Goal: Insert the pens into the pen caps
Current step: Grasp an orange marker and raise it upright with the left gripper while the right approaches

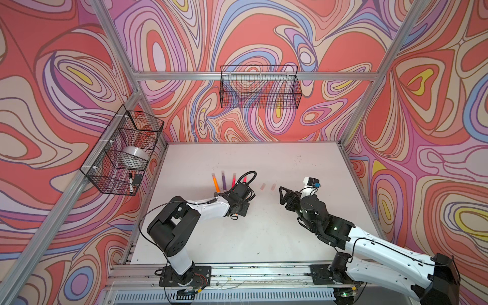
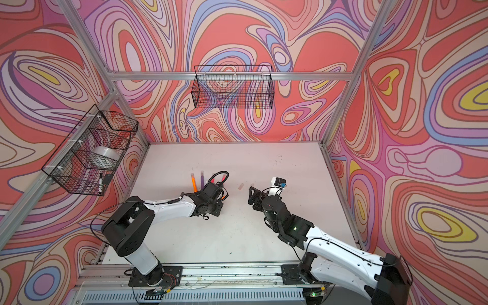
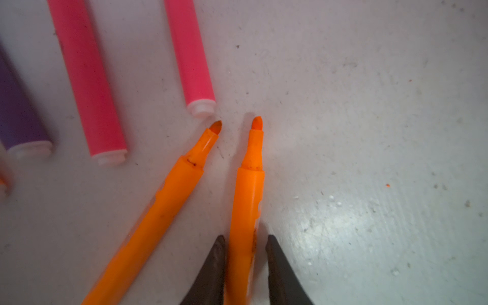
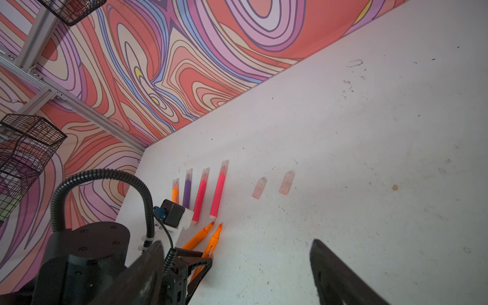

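Near the middle of the worktop (image 1: 237, 237), the left claw (image 3: 245, 239) pinches the barrel of an uncapped orange pen (image 3: 247, 200), low against the surface; how firm the hold is cannot be told. A second orange pen (image 3: 163, 208) lies bare just beside it. In a top view, four capped pens (image 1: 224, 182) sit in a row at about 11 o'clock from that claw, so the step in hand looks like picking up the fifth pen. Two loose pen caps (image 1: 262, 187) lie at roughly 2 o'clock from it. The right claw (image 4: 237, 243) hangs spread and empty, the caps at its 10 o'clock. Next, probably: lift the pen, have the right claw take a cap, then line the tip up squarely with the cap's mouth.
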Available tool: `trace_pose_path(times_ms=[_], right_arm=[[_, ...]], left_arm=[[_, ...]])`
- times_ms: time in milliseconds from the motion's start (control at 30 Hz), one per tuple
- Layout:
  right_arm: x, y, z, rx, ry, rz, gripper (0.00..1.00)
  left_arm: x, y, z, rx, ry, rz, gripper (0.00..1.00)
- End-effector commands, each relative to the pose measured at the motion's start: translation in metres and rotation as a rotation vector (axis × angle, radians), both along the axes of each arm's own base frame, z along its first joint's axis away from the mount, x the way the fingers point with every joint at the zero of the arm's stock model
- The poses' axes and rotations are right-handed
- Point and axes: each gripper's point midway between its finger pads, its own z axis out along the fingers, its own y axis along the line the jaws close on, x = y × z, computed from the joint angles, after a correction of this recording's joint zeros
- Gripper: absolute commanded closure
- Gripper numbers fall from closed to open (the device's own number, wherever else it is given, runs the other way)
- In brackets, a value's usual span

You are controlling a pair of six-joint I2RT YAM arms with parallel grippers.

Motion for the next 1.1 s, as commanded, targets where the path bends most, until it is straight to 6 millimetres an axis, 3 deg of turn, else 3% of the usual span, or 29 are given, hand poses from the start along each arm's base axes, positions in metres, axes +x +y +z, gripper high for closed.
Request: trace_pose_path(times_ms=[0, 133, 267, 400, 533, 733, 1067], right_arm=[[-0.001, -0.006, -0.006, -0.001, 0.004, -0.015, 0.11], [-0.002, -0.003, -0.007, 0.021, 0.001, 0.000, 0.13], [-0.003, 0.008, -0.008, 0.044, 0.002, 0.048, 0.15], [0.000, 0.045, -0.017, 0.084, 0.027, 0.176, 0.17], [0.006, 0.076, -0.034, 0.103, 0.080, 0.249, 0.21], [0.011, 0.103, -0.041, 0.148, 0.091, 0.304, 0.23], [0.017, 0.111, -0.035, 0.244, 0.073, 0.294, 0.32]], left_arm=[[-0.016, 0.014, -0.016, 0.072, 0.063, 0.011, 0.90], [-0.014, 0.004, -0.007, 0.007, 0.037, -0.003, 0.94], [-0.009, -0.011, 0.029, -0.113, -0.037, -0.032, 0.97], [-0.006, -0.026, 0.078, -0.237, -0.119, -0.073, 1.00], [-0.010, -0.036, 0.110, -0.336, -0.170, -0.114, 1.00], [-0.019, -0.045, 0.122, -0.404, -0.183, -0.172, 1.00], [-0.036, -0.054, 0.134, -0.474, -0.214, -0.235, 1.00]])
